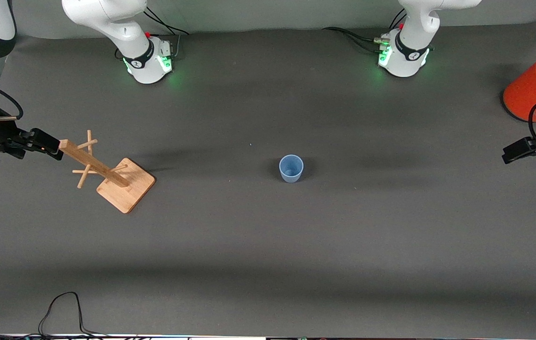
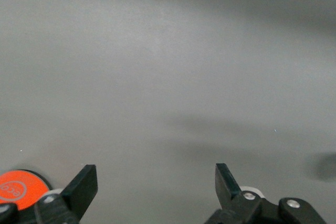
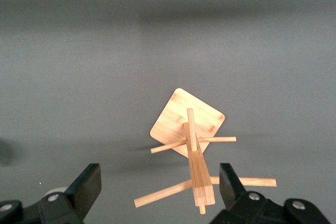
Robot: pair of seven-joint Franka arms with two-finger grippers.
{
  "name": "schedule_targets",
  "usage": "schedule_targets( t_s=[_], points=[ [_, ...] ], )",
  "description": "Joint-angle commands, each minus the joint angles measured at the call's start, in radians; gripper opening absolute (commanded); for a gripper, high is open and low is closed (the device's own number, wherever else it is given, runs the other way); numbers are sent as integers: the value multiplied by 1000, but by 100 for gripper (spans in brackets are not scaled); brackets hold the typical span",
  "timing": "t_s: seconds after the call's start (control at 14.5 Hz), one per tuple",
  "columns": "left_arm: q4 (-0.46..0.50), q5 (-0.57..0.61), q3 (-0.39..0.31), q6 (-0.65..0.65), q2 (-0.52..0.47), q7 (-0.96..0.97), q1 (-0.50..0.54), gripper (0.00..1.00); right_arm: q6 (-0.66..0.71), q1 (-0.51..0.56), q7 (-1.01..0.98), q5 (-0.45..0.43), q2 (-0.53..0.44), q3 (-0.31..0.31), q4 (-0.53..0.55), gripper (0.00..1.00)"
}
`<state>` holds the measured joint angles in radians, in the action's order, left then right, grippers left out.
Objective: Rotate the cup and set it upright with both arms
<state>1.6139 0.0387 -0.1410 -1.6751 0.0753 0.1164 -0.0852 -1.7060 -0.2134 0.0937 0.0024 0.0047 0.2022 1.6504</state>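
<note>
On the desk (image 1: 268, 245), right in the middle, you can see the cup (image 1: 291, 168). It stands up straight with its mouth on top, and nothing touches it.

Your left claw (image 2: 156, 187) hangs over the left arm's end of the desk, well apart from the cup. Its two fingers (image 2: 84, 187) are spread wide with nothing between them. Look beside it and you find the can (image 1: 534, 89), standing on the desk at that same end.

Your right claw (image 3: 160, 187) hangs over the right arm's end of the desk, just above the top of the rack (image 1: 107, 171). Its fingers (image 3: 88, 186) are spread wide too, and the top of the rack's post sits below them without touching. The rack stands on its flat base, with thin pegs sticking out of the post. It is well apart from the cup.

You can see a cable (image 1: 60, 311) at the desk edge nearest the front camera.
</note>
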Motion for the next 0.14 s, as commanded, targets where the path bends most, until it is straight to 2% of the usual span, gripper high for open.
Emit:
schedule_targets(
  t_s=[0.0,0.07],
  points=[
    [-5,-14,11,32,-15,-1,7,100,9,-1,-22,16,6,2,-15,100],
    [-6,-14,11,34,-16,-4,5,100,9,0,-20,16,6,3,-17,100]
  ],
)
